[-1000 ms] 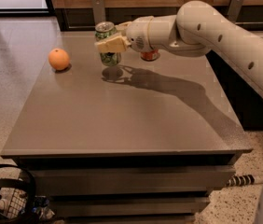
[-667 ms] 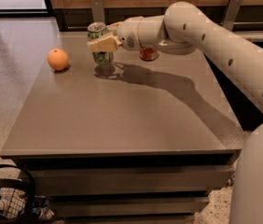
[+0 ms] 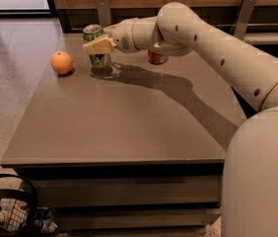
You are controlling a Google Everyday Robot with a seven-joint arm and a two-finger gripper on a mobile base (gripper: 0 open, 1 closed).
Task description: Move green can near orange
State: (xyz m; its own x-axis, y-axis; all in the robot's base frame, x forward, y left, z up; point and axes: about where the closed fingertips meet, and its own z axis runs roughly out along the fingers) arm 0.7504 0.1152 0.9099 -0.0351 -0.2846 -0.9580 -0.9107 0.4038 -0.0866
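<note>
Moderate overhead light. The claw (image 3: 93,47), clamped on the green can (image 3: 92,32) at the surface's (image 3: 109,127) far left, and the arm (image 3: 213,48) cast one soft shadow. Window glare on the floor (image 3: 11,38), top left.

1. The orange (image 3: 61,62) lies on the bench (image 3: 119,127) near its far left corner.
2. The can (image 3: 92,32) is just right of the orange, apart from it, by the far edge.
3. The gripper (image 3: 94,47) reaches in from the right and clasps the can's middle.
4. A second can (image 3: 156,58) stands further right, behind the arm (image 3: 203,38), near the far edge.
5. A basket (image 3: 3,206) sits on the floor below the near left corner.
</note>
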